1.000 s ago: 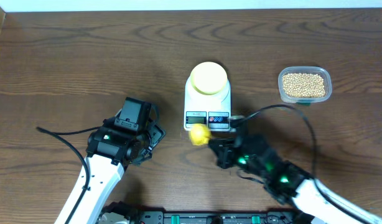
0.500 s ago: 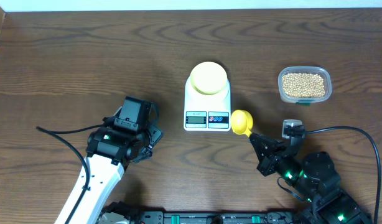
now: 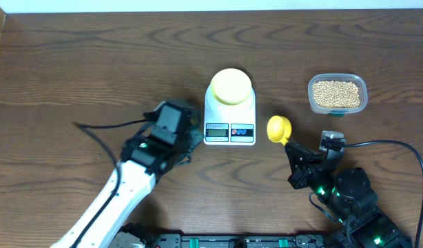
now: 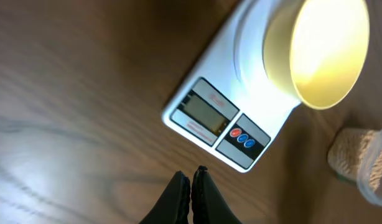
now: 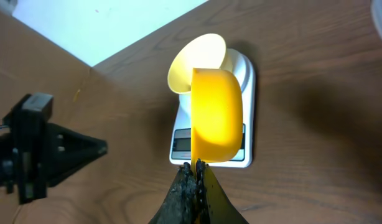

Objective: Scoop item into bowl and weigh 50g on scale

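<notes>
On the dark wooden tabletop point(image 3: 94, 62), seen from overhead, the left arm reaches in from 7 o'clock and its end effector point(image 4: 192, 179) sits just beside the scale point(image 3: 230, 131), at about 8 o'clock from it. Its two fingers are pressed together with nothing between them, and they point toward the scale's front edge without touching it. The white scale lies near the middle of the tabletop. Its display and buttons are at its 6 o'clock end, and the reading is too small to make out. The pale-yellow bowl point(image 3: 231, 85) stands upright on the round platform at the scale's 12 o'clock end. At about 4 o'clock from the scale, close to its corner but apart from it, a bright yellow scoop point(image 3: 278, 128) is held above the tabletop. The right end effector point(image 5: 197, 167) comes in from 5 o'clock and pinches the scoop by its handle, with the cup turned on its side in the wrist view. Well apart at 3 o'clock from the scale sits a clear plastic tub point(image 3: 337, 76) holding the tan beans point(image 3: 335, 95).
</notes>
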Motion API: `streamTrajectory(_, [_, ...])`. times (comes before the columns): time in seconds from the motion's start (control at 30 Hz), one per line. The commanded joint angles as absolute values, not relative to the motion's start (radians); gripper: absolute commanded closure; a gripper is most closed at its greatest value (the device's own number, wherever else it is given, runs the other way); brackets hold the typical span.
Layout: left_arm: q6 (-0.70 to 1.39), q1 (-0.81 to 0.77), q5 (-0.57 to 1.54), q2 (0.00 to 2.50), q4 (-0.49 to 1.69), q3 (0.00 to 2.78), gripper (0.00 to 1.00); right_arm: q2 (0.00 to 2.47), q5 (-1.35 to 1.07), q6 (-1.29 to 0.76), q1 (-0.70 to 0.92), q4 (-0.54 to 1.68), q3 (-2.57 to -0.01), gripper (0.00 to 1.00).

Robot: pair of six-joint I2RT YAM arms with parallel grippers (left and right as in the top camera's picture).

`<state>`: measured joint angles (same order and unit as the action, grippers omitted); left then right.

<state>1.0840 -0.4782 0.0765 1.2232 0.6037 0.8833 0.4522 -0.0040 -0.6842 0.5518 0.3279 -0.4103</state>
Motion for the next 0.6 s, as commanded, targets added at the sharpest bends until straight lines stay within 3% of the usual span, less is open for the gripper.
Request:
streamTrajectory(0.0, [1.050, -0.525, 0.074, 1.305, 0.538, 0.879, 0.93, 0.448, 0.028, -0.680, 0.546, 0.327, -0.413, 0.99])
streamTrajectory(0.57, [1.026, -0.685, 0.127, 1.670, 0.101, 0.879, 0.93, 0.448, 0.159, -0.680, 0.546, 0.368, -0.413, 0.99])
